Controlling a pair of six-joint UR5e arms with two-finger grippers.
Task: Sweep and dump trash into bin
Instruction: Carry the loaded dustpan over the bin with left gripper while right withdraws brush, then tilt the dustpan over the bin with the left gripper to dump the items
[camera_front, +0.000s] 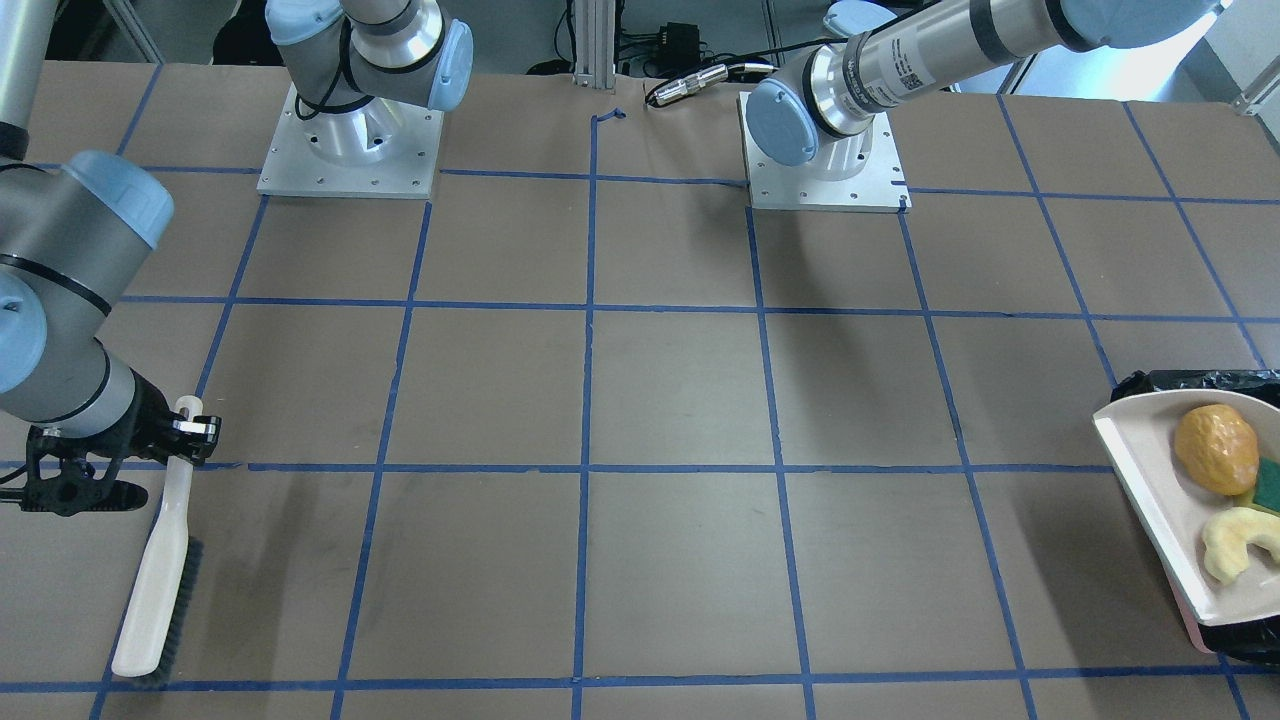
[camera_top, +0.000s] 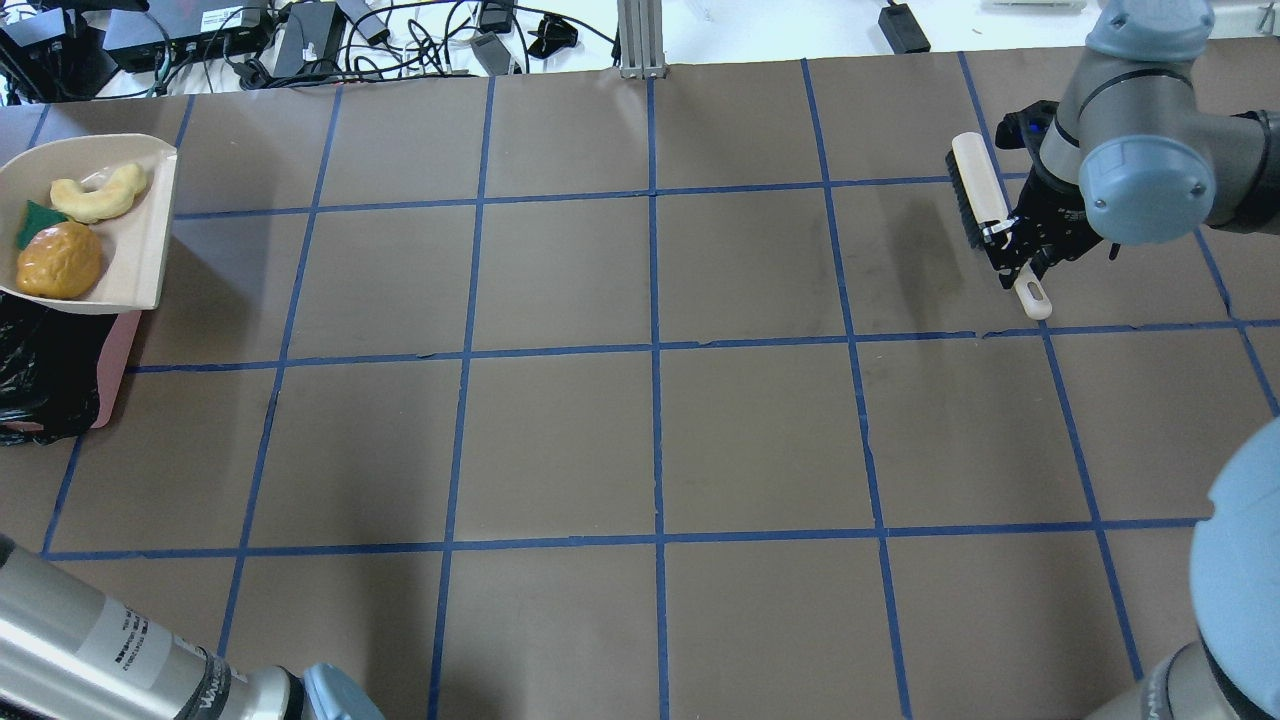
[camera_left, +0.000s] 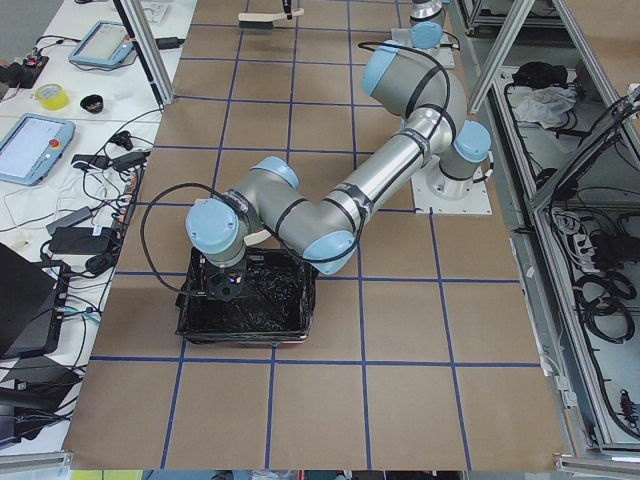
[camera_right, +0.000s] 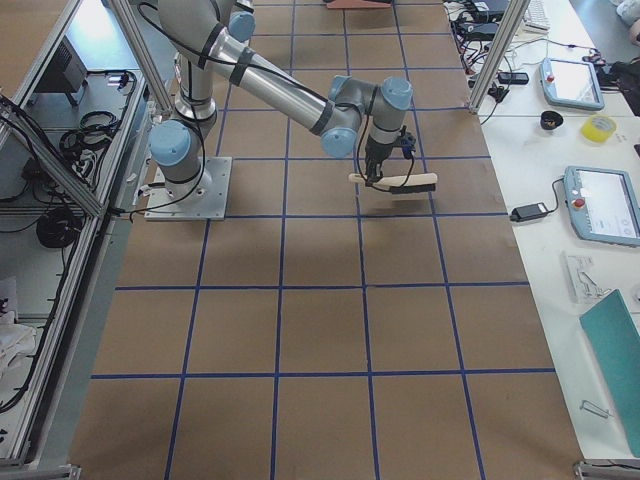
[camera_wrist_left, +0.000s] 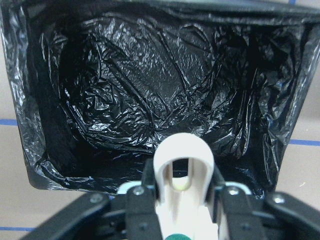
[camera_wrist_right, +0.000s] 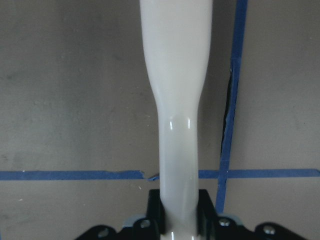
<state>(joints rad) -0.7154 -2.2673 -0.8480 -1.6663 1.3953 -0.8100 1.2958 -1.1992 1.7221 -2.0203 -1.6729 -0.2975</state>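
**Three bits of trash sit in the dustpan over the bin**

The brown desk has blue tape lines on it. One pink bin with a black bag in it stands at the desk's end on the robot's left. One beige dustpan is held over the bin. All three bits of trash lie in the dustpan: one orange lump, one pale crescent and one green sponge tucked between them. One brush is held over the desk, far off on the robot's right.

The overhead and front views show the trash. The left wrist and left views look down into the bin, where the crinkly bag shows. The left wrist view also shows the left end effector pinching the dustpan's loop handle. The right end effector is pinching the brush handle.
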